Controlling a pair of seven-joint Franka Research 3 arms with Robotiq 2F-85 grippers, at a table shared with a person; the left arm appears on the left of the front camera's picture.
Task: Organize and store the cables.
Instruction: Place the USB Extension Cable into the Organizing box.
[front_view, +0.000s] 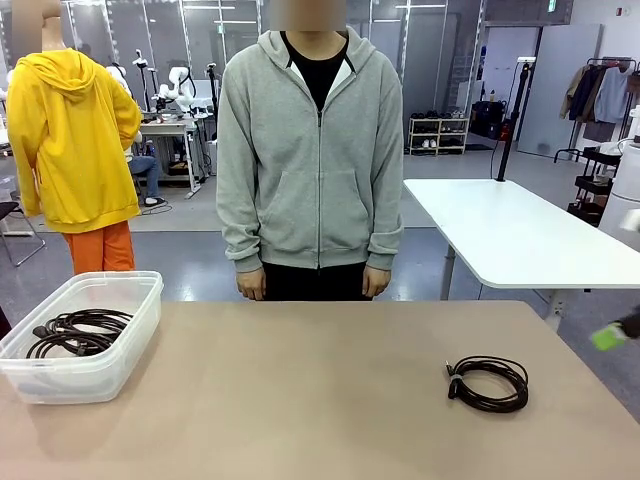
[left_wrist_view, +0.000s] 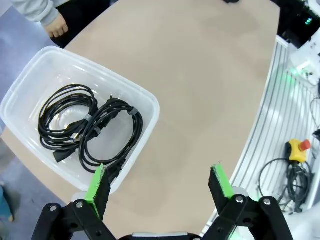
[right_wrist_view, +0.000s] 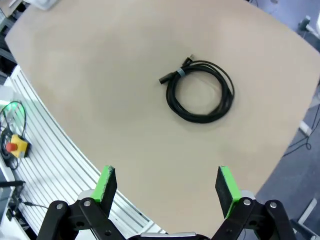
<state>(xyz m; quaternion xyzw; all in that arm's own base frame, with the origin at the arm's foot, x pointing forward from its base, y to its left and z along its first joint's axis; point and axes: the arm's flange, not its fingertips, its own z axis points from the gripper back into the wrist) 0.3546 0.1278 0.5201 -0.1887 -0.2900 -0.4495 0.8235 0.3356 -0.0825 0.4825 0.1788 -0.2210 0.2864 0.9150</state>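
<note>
Lying flat on your table (front_view: 300, 400), one coiled cable (right_wrist_view: 200, 91) is pointing its plug at the bin (left_wrist_view: 30, 90); both grippers (left_wrist_view: 159, 185) (right_wrist_view: 167, 186) are gaping, holding nothing.

The tan table (front_view: 330, 390) carried a clear bin (front_view: 118, 352) at its left end and one coiled cable (front_view: 488, 383) toward the right.

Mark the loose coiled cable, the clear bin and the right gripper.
loose coiled cable (right_wrist_view: 200, 92), right wrist view, loop's upper strand
clear bin (front_view: 140, 330), front view, right wall
right gripper (right_wrist_view: 167, 185), right wrist view, midway between fingertips
</note>
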